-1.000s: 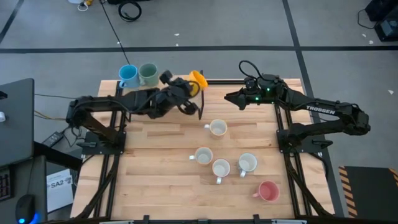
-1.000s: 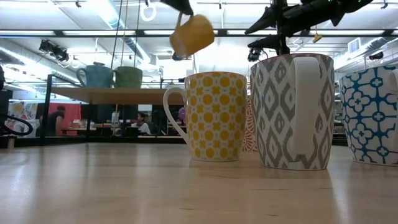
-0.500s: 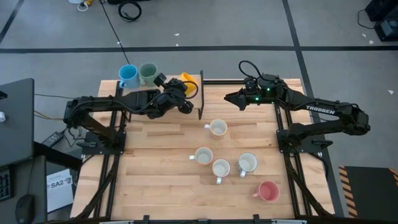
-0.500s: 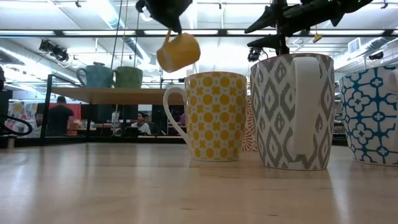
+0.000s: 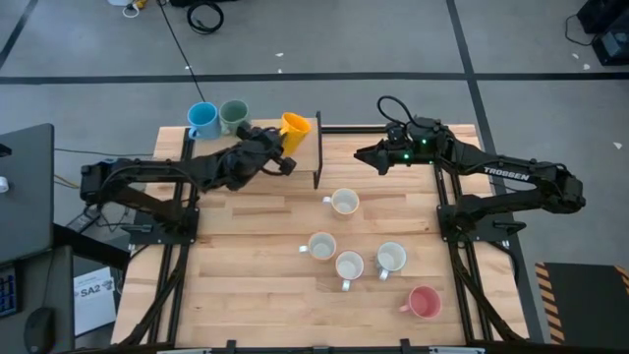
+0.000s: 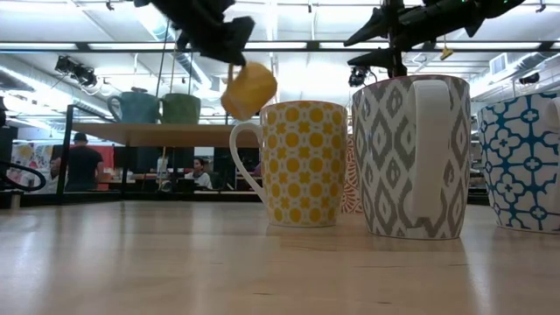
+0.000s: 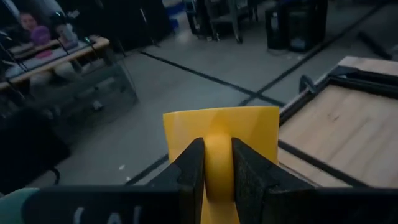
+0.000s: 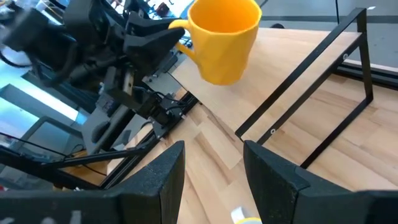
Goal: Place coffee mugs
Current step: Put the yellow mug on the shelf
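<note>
High view: left pincer (image 5: 278,149) shut on the handle of the orange-yellow mug (image 5: 294,125), which hangs over the far-left edge of the worktop (image 5: 246,265), above the free right part of the raised shelf that carries the blue mug (image 5: 201,118) and dark green mug (image 5: 234,115). The free shelf spot lies just beyond the green mug, on the carried mug's side. Right pincer (image 5: 362,153) waits over the far edge, well apart; the left arm is clearly the nearer one. Four white mugs (image 5: 343,203) and a pink mug (image 5: 424,302) sit on the worktop, untouched.

Low view: yellow mug tilted, hanging above shelf level (image 6: 131,131), to the side of the two shelved mugs. Patterned mugs in the foreground.

Left wrist view: both fingers (image 7: 249,177) pinched close on the handle; mug body beyond the fingertips, mouth pointing away.

Right wrist view: own fingers (image 8: 163,174) stand wide apart, holding nothing; yellow mug seen ahead, held off the worktop by the other arm.

Judgement: the coming move turns on lowering the mug upright beside the green one.
</note>
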